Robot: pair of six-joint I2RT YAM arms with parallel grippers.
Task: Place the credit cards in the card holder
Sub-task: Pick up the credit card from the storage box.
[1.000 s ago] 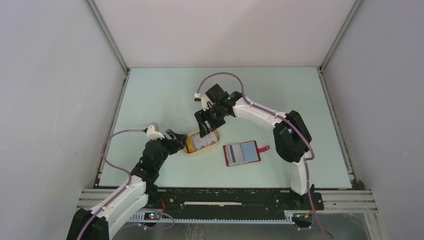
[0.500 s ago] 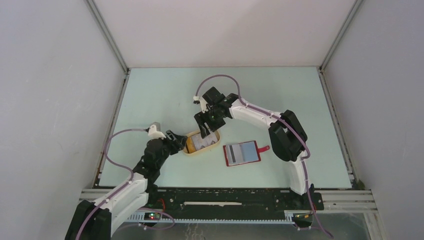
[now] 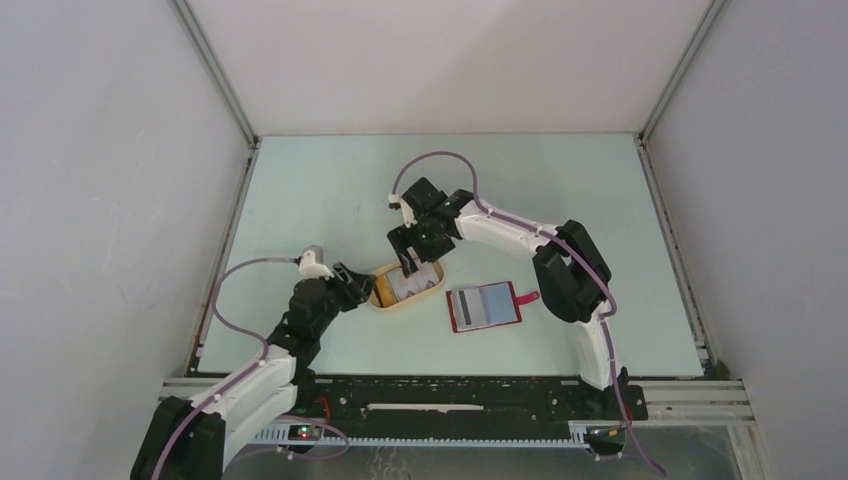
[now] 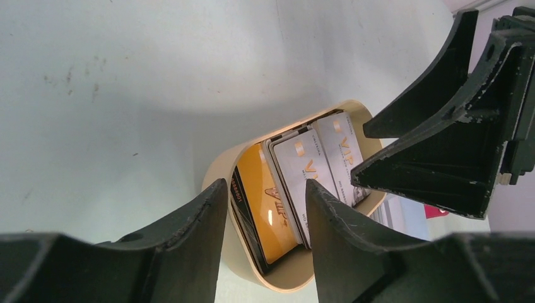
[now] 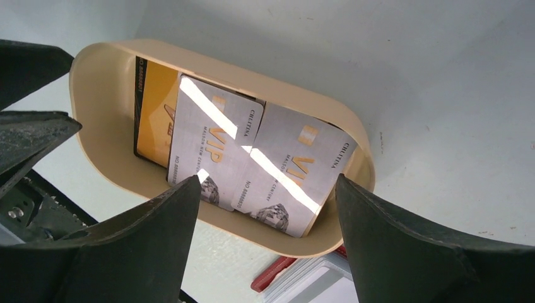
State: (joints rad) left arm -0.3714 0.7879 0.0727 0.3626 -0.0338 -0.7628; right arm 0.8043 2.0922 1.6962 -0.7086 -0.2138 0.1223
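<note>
Several credit cards lie in a beige oval tray [image 3: 404, 287]: two silvery ones [image 5: 214, 145] [image 5: 291, 169] overlapping an orange-gold one [image 5: 153, 113]. The card holder [image 3: 484, 306] lies open on the table right of the tray, red tab [image 3: 527, 296] pointing right; its edge shows below the tray [image 5: 315, 278]. My left gripper [image 3: 362, 285] [image 4: 265, 189] stands open, its jaws astride the tray's left end, the orange-gold card [image 4: 268, 202] between them; contact is not clear. My right gripper [image 3: 413, 262] [image 5: 262, 186] hangs wide open over the silvery cards, holding nothing.
The right arm's fingers [image 4: 435, 151] hang close over the tray's far end, near my left gripper. White walls with metal rails [image 3: 218, 90] enclose the pale green table [image 3: 330, 190]. The arm bases sit on a black rail [image 3: 450, 395] at the near edge.
The left jaws have narrowed round the tray's end. The right gripper has lowered over the tray and its jaws have spread wider. Cards and tray have slid slightly right; the holder has not moved.
</note>
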